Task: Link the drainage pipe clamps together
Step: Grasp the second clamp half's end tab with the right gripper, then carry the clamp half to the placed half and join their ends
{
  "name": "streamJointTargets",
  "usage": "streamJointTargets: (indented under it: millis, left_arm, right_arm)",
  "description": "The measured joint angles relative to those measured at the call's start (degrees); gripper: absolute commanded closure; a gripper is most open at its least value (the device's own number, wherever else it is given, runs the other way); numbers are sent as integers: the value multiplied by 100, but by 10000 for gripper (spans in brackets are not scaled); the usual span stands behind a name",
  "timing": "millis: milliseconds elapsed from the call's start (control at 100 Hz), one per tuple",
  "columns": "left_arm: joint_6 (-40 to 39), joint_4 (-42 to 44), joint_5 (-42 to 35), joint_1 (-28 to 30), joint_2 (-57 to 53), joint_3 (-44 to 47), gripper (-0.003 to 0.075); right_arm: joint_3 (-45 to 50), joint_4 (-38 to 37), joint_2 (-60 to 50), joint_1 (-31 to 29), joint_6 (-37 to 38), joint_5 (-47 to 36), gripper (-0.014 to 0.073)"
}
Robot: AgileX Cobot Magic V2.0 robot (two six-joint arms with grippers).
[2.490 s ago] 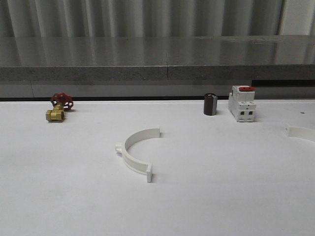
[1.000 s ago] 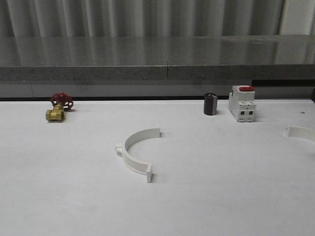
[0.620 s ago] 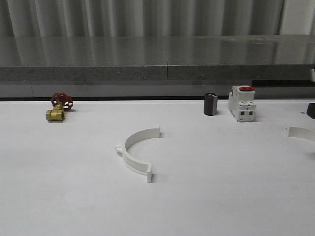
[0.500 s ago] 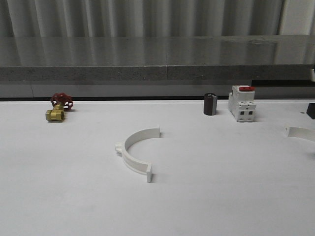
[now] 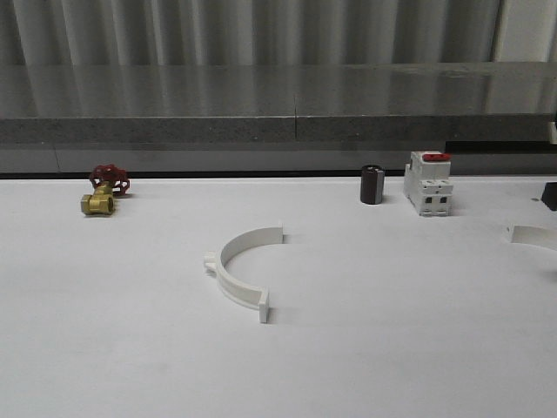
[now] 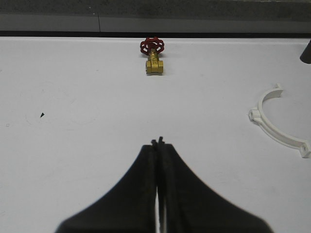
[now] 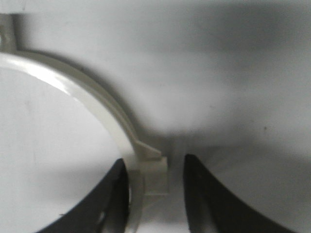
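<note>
One white drainage pipe clamp (image 5: 239,270) lies flat at the table's middle, its open side facing right; it also shows in the left wrist view as a half-ring (image 6: 274,127). The other drainage pipe clamp (image 5: 533,235) lies at the table's right edge, cut off by the frame. In the right wrist view my right gripper (image 7: 154,167) is open and low over that clamp (image 7: 82,90), with a finger on each side of its band near one end. My left gripper (image 6: 157,141) is shut and empty, hovering over bare table well left of the middle clamp.
A brass valve with a red handle (image 5: 103,190) sits at the back left. A black cylinder (image 5: 372,185) and a white switch with a red top (image 5: 428,185) stand at the back right. A grey ledge (image 5: 278,131) runs along the table's far edge.
A dark part of my right arm has come into the front view's right edge, just above the right clamp. The middle clamp and the other objects have not moved.
</note>
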Motion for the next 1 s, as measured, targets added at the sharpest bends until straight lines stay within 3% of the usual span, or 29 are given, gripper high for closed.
streamJointTargets:
  millis: [70, 350, 800, 1000]
  left_arm:
    - [0, 0, 0, 0, 0, 0, 740]
    - [0, 0, 0, 0, 0, 0, 740]
    - [0, 0, -10, 0, 0, 0, 740]
    - [0, 0, -10, 0, 0, 0, 740]
  right_arm:
    - [0, 50, 0, 0, 0, 23, 509]
    - [0, 425, 0, 190, 271, 165, 511]
    - [-342, 152, -48, 2358, 2728, 172, 511]
    - [-619, -90, -48, 2936, 3658, 171, 511]
